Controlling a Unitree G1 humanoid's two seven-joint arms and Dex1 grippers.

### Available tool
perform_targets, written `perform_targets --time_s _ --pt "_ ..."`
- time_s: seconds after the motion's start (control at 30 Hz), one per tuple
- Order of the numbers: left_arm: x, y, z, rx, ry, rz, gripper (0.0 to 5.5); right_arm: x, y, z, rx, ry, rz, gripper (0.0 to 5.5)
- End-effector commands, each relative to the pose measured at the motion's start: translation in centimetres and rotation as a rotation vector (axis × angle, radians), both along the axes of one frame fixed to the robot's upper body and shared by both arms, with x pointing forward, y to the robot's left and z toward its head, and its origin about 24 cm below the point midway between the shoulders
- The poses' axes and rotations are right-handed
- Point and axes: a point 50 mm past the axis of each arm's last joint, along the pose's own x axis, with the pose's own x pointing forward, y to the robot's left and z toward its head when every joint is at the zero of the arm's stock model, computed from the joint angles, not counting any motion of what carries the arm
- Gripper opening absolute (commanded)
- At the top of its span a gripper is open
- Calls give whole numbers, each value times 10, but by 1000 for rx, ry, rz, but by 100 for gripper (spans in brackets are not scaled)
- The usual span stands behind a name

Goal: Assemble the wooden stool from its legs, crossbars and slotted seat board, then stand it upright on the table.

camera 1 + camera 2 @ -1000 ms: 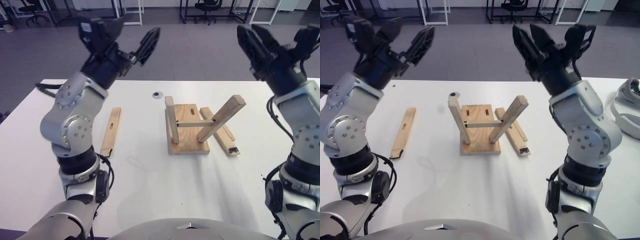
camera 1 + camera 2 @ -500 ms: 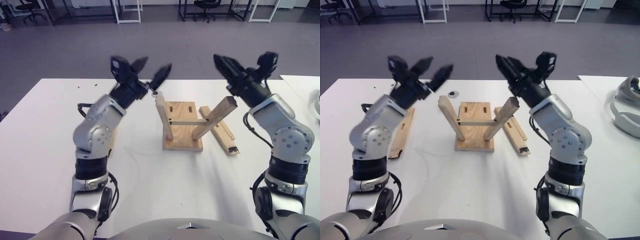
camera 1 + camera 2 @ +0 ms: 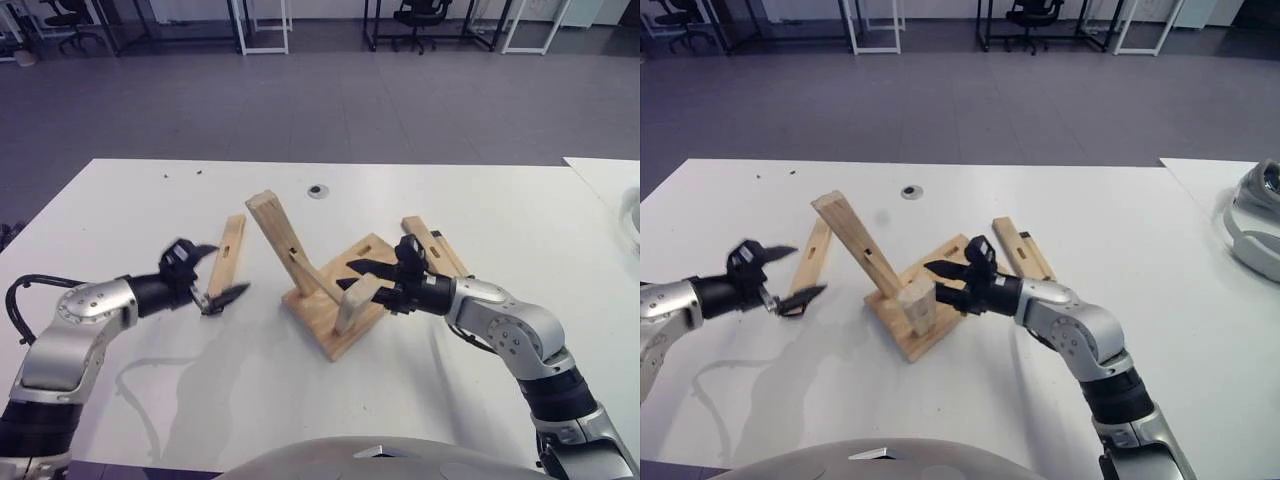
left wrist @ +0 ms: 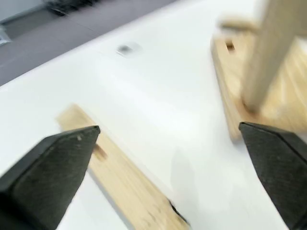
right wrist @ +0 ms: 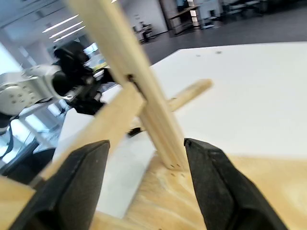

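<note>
since the tall leg [image 3: 283, 238] leans steeply off the seat board [image 3: 330, 338] in the middle of the desk [image 3: 480, 200], the right gripper [image 3: 347, 274] sits at the board's 3 o'clock, jaws spread, beside the short leg [image 3: 352, 303], likely to turn the stool. left gripper [image 3: 226, 272], jaws spread, hovers over the near end of a loose leg [image 3: 229, 250] at 9 o'clock. slot joints hard to make out; tip contact unclear.

small dark round disc [image 3: 317, 190] near the tabletop's [image 3: 130, 220] far edge, dark specks [image 3: 182, 175] by its far left corner, white headset [image 3: 1254, 220] on a neighbouring table [image 3: 1215, 185]
</note>
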Motion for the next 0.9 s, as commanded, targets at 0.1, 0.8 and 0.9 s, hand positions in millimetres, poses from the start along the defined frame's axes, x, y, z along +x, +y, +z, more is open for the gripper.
perform_targets --time_s 0.1,0.8,0.9 --pt "0 -38 -18 111 -2 -208 536 80 -64 -13 -405 -195 -548 288" --pt "101 13 -13 -52 -277 163 536 76 -96 2 -722 -516 -326 288" --pt "89 20 -8 -45 -288 110 536 82 -89 -6 -730 -510 -326 288"
